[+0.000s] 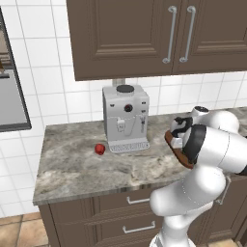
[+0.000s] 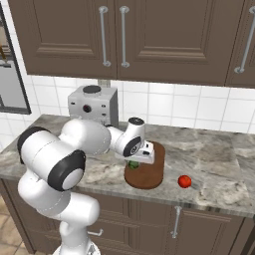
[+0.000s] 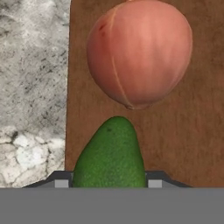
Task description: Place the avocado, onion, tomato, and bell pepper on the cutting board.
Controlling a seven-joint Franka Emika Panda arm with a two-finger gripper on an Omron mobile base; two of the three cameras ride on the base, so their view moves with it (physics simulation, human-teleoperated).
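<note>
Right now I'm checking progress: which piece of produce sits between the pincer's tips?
The avocado, green, at the pincer; the onion lies free beyond it on the cutting board.

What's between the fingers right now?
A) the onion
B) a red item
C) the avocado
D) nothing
C: in the hand view the avocado sits between the fingers of the gripper, over the cutting board, with the onion lying free on the board beyond it.

The arm hides most of the cutting board in the left base view, and the avocado (lower end) is cut off between the gripper's fingertips.
</note>
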